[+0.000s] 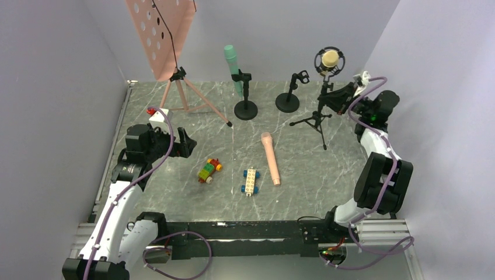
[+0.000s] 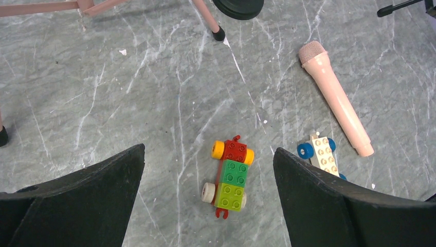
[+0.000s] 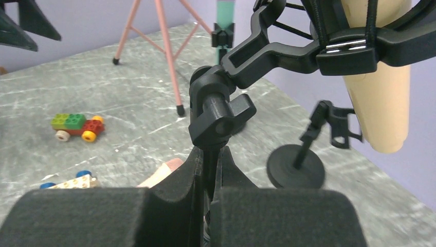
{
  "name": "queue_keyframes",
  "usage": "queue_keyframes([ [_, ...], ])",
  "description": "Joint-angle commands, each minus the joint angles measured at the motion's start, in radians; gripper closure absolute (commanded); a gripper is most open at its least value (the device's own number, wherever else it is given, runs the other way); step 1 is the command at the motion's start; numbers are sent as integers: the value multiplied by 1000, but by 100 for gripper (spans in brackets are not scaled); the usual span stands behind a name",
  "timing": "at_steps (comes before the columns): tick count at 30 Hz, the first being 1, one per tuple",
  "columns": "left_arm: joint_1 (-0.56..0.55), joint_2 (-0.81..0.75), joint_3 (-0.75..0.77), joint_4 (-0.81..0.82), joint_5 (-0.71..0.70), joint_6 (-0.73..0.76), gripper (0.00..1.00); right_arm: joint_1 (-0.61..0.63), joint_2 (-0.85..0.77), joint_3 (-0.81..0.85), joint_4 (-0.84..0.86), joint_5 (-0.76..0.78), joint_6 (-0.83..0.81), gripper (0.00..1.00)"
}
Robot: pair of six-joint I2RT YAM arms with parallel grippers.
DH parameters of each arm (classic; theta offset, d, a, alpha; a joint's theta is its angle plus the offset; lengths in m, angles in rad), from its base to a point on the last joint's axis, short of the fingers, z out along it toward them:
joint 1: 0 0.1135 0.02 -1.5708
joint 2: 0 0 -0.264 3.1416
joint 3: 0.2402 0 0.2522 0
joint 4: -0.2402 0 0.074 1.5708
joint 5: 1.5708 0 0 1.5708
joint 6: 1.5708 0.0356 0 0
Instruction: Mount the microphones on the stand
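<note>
Most of the pink microphone [image 3: 165, 172] hides behind the right claw [image 3: 210, 167] clamping the tripod stand [image 3: 222, 110]; left claw [image 2: 208, 153] gapes wide.

- Green mic [image 1: 232, 64]: upright, clipped in round-base stand [image 1: 246, 109].
- Pink mic [image 1: 270, 158]: lying flat, head toward the stands.
- Tan mic [image 1: 330, 58]: upright, mounted atop tripod stand [image 1: 318, 119].

Left wrist view: the white brick car [image 2: 323, 154] runs behind one jaw of the left gripper [image 2: 208, 149], its far end hidden. Up top, a round black base [image 2: 239, 7] is sliced by the edge. Over to the right wrist: just one end of the salmon pink microphone [image 3: 163, 174] peeks past the right gripper [image 3: 211, 154]. The tan-yellow microphone [image 3: 383, 103] and mint green microphone [image 3: 224, 13] both lose their upper parts to the frame. The tripod stand [image 3: 216, 113] buries its pole between pinched jaws.
</note>
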Motion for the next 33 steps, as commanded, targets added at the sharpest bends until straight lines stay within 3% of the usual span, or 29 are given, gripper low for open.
queue_keyframes([
  [1, 5, 2, 7, 30, 16, 17, 1, -69, -10, 5, 282, -32, 55, 100],
  [5, 5, 3, 5, 26, 13, 19, 1, -117, 123, 16, 599, -44, 231, 100],
  [7, 5, 0, 4, 27, 10, 19, 1, -137, 218, 52, 855, -45, 389, 100],
  [9, 5, 3, 2, 26, 9, 19, 1, -156, 293, 108, 921, -56, 488, 100],
  [21, 5, 37, 7, 23, 0, 20, 1, -171, 431, 195, 883, -46, 414, 100],
  [24, 5, 42, 7, 23, -2, 20, 1, -170, 432, 197, 716, -25, 274, 100],
  [29, 5, 49, 8, 21, -5, 20, 1, -159, 402, 212, 312, 11, -97, 100],
  [33, 5, 55, 9, 22, -9, 21, 1, -154, 444, 239, 320, 15, -118, 100],
])
